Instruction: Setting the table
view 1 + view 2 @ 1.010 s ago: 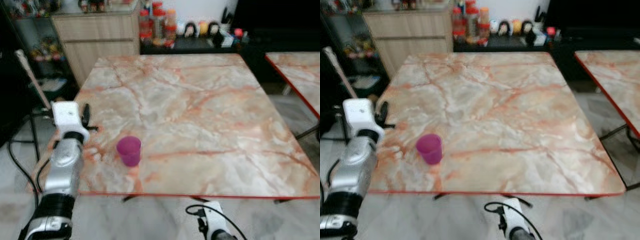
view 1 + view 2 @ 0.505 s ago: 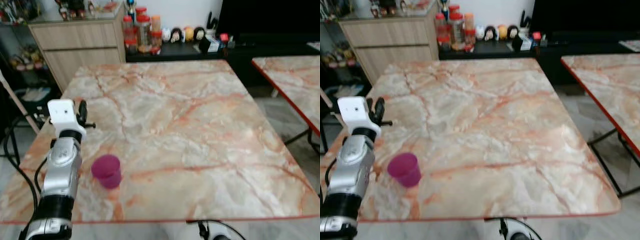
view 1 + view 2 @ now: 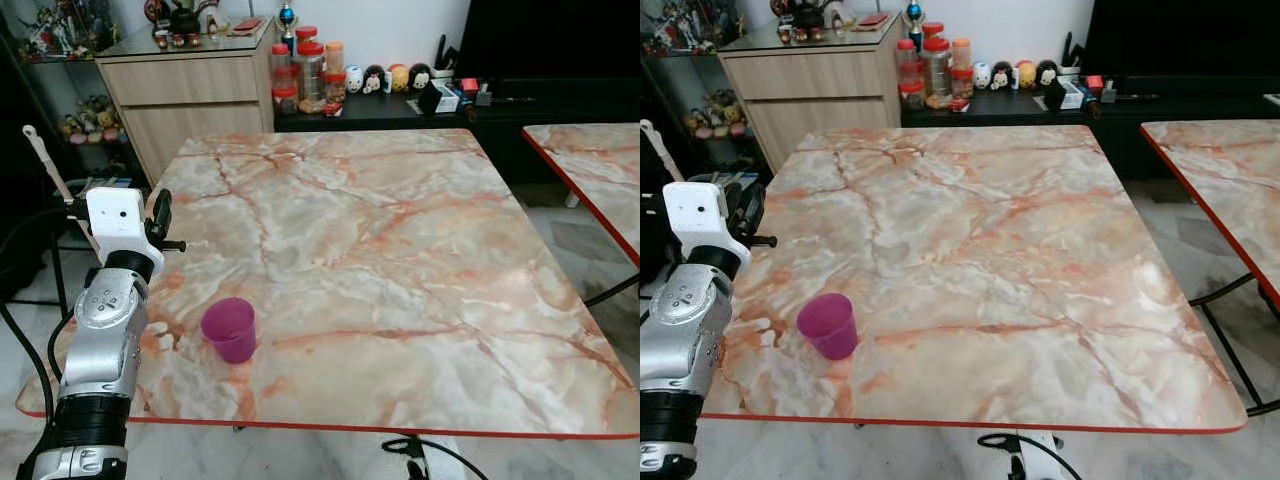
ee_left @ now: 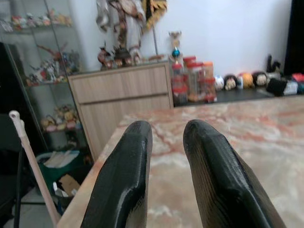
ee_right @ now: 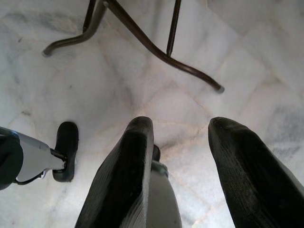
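A purple plastic cup (image 3: 229,329) stands upright on the marble table (image 3: 400,230), close to its front left corner. My left gripper (image 3: 160,213) is raised over the table's left edge, behind and to the left of the cup and apart from it. In the left wrist view its two black fingers (image 4: 128,156) stand a little apart with nothing between them, pointing across the tabletop. My right gripper (image 5: 180,126) hangs below the table's front edge, open and empty, pointing at the floor.
A second marble table (image 3: 590,160) stands to the right across a gap. Behind the table are a wooden cabinet (image 3: 190,90) and a dark counter with jars (image 3: 305,70) and figurines. A pale stick (image 3: 45,165) leans at the left. Table legs (image 5: 142,42) cross the floor.
The whole view has shifted as the camera moved. The cup stays in place on the table. My left arm holds much the same pose beside it.
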{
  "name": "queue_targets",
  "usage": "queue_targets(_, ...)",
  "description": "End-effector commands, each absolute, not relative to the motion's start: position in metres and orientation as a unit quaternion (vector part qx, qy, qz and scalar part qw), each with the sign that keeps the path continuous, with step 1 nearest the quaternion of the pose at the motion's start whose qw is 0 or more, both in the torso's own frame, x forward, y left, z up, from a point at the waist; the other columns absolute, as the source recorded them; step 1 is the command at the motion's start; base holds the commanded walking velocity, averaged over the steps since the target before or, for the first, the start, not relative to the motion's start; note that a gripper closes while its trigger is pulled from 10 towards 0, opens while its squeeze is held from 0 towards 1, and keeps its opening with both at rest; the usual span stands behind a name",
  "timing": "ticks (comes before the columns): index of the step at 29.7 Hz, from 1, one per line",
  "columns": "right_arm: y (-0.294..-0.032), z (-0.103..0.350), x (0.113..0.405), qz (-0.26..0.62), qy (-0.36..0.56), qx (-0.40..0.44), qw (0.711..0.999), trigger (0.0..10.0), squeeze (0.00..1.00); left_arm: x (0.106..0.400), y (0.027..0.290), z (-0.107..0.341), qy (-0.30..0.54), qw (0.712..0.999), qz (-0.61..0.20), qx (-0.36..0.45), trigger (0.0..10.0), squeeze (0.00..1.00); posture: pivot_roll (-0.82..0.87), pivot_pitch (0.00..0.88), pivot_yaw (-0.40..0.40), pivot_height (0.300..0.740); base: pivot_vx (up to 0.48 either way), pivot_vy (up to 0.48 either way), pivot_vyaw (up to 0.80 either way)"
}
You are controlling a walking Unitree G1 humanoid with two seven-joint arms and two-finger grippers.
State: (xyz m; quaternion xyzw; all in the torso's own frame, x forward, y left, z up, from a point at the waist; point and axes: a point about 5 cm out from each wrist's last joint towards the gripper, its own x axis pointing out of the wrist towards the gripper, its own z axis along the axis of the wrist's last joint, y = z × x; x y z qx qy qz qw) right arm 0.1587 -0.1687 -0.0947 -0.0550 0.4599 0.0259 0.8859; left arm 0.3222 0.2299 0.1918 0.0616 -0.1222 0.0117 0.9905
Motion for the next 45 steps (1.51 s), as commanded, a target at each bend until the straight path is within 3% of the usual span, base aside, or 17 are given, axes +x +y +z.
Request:
queue_targets(1, -0.169, -0.096, 0.155, 0.016, 0.463, -0.047, 0.885, 10.0, 0.0, 0.321, 0.231, 0.198, -0.127, 0.99, -0.001, 0.066, 10.0, 0.0, 0.08, 0.0, 0.042, 0.74, 0.0, 0.0, 0.0)
queue_targets(7, -0.17, -0.099, 0.147, 0.007, 0.47, -0.042, 0.882, 10.0, 0.0, 0.319, 0.23, 0.199, -0.106, 0.99, -0.031, 0.088, 10.0, 0.0, 0.08, 0.0, 0.044, 0.74, 0.0, 0.0, 0.0)
queue_targets(12, -0.174, -0.1, 0.144, 0.001, 0.477, -0.04, 0.878, 10.0, 0.0, 0.312, 0.228, 0.194, -0.049, 0.982, -0.136, 0.121, 10.0, 0.0, 0.09, 0.0, 0.044, 0.74, 0.0, 0.0, 0.0)
queue_targets(14, -0.174, -0.1, 0.143, 0.001, 0.477, -0.04, 0.878, 10.0, 0.0, 0.311, 0.229, 0.195, -0.048, 0.982, -0.137, 0.123, 10.0, 0.0, 0.09, 0.0, 0.044, 0.74, 0.0, 0.0, 0.0)
queue_targets(17, -0.172, -0.102, 0.141, -0.001, 0.484, -0.037, 0.874, 10.0, 0.0, 0.3, 0.254, 0.203, -0.032, 0.976, -0.143, 0.16, 10.0, 0.0, 0.09, 0.0, 0.053, 0.74, 0.0, 0.0, 0.0)
queue_targets(18, -0.172, -0.102, 0.14, -0.002, 0.486, -0.037, 0.873, 10.0, 0.0, 0.294, 0.259, 0.208, -0.03, 0.973, -0.157, 0.168, 10.0, 0.4, 0.1, 0.0, 0.053, 0.74, 0.0, 0.0, 0.0)
queue_targets(19, -0.171, -0.102, 0.14, -0.003, 0.487, -0.036, 0.873, 10.0, 0.0, 0.291, 0.262, 0.21, -0.026, 0.971, -0.163, 0.172, 10.0, 1.0, 0.1, 0.0, 0.054, 0.74, 0.0, 0.0, 0.0)
queue_targets(24, -0.171, -0.103, 0.138, 0.0, 0.493, -0.039, 0.869, 10.0, 0.0, 0.275, 0.259, 0.205, 0.029, 0.952, -0.238, 0.19, 10.0, 1.0, 0.11, 0.0, 0.049, 0.74, 0.0, 0.0, 0.0)
queue_targets(31, -0.174, -0.103, 0.137, 0.001, 0.496, -0.04, 0.867, 10.0, 0.0, 0.277, 0.242, 0.188, 0.061, 0.939, -0.27, 0.203, 10.0, 1.0, 0.11, 0.0, 0.047, 0.74, 0.0, 0.0, 0.0)
queue_targets(32, -0.175, -0.103, 0.137, 0.0, 0.496, -0.04, 0.867, 10.0, 0.0, 0.277, 0.241, 0.187, 0.065, 0.938, -0.272, 0.207, 10.0, 0.47, 0.1, 0.0, 0.047, 0.74, 0.0, 0.0, 0.0)
queue_targets(33, -0.176, -0.103, 0.137, 0.0, 0.496, -0.04, 0.867, 10.0, 0.0, 0.278, 0.241, 0.186, 0.068, 0.936, -0.274, 0.208, 10.0, 0.47, 0.1, 0.0, 0.047, 0.74, 0.0, 0.0, 0.0)
queue_targets(34, -0.176, -0.103, 0.137, 0.0, 0.496, -0.041, 0.867, 10.0, 0.0, 0.278, 0.24, 0.185, 0.071, 0.934, -0.277, 0.213, 10.0, 0.0, 0.1, 0.0, 0.047, 0.74, 0.0, 0.0, 0.0)
queue_targets(45, -0.179, -0.103, 0.138, -0.001, 0.496, -0.041, 0.867, 10.0, 0.0, 0.287, 0.237, 0.182, 0.088, 0.924, -0.288, 0.235, 10.0, 0.0, 0.09, 0.0, 0.048, 0.74, 0.0, 0.0, 0.0)
